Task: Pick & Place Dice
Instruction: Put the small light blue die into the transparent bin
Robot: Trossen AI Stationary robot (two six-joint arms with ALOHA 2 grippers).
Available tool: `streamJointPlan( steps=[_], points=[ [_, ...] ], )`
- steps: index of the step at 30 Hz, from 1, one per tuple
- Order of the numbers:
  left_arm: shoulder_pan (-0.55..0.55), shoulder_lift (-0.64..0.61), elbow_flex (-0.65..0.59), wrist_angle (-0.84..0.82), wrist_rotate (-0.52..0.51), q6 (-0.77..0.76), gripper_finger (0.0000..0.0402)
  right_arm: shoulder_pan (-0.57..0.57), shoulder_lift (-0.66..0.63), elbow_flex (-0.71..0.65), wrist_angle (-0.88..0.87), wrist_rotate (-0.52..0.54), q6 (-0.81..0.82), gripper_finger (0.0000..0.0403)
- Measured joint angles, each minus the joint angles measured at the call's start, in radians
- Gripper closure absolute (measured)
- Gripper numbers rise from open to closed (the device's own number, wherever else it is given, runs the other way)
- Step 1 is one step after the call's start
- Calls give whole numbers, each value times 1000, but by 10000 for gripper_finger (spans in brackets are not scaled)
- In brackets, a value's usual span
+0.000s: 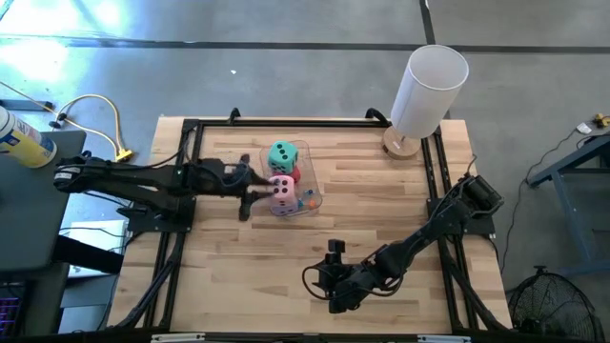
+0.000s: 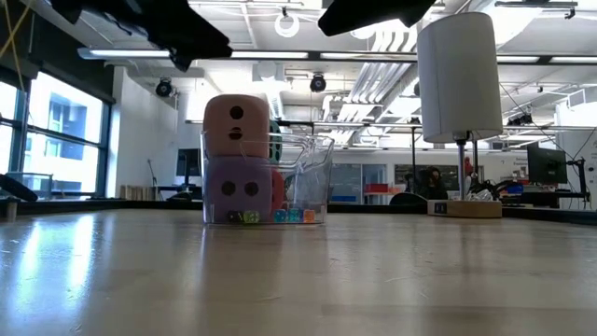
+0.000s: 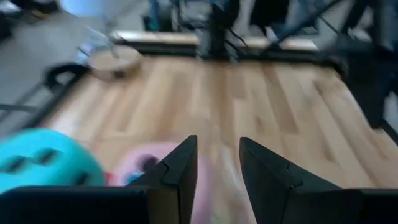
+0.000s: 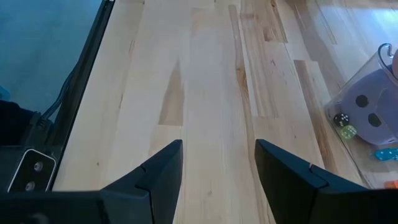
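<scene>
A clear plastic container (image 1: 307, 183) stands mid-table and holds the dice. The pink die (image 2: 237, 125) rests on top of the purple die (image 2: 239, 189). The teal die (image 1: 282, 155) sits on the far side, with the red die (image 1: 295, 174) showing beside and below it. Small coloured dice (image 2: 291, 216) lie on the container's floor. My left gripper (image 1: 254, 193) hangs open just left of the container, close to the pink die (image 3: 146, 163), nothing between its fingers. My right gripper (image 1: 319, 281) hovers open over bare wood near the table's front.
A white cylindrical lamp (image 1: 427, 90) on a round wooden base stands at the far right corner. Black rails (image 1: 440, 171) run along the table's left and right sides. Bare wood (image 4: 211, 93) lies between the container and the right gripper.
</scene>
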Motion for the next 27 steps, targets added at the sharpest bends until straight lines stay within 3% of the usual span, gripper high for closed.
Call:
streamJointPlan(
  steps=[6,14,20,27],
  points=[
    [-27,90,0,-12,-16,10,300,0,0,0,1,0,0,211],
    [74,118,0,-1,-74,-25,305,0,0,0,3,0,-8,211],
    [137,118,0,-2,5,-52,305,4,0,0,2,-2,-7,211],
    [112,111,0,6,77,15,305,5,0,0,1,-4,-8,211]
  ],
)
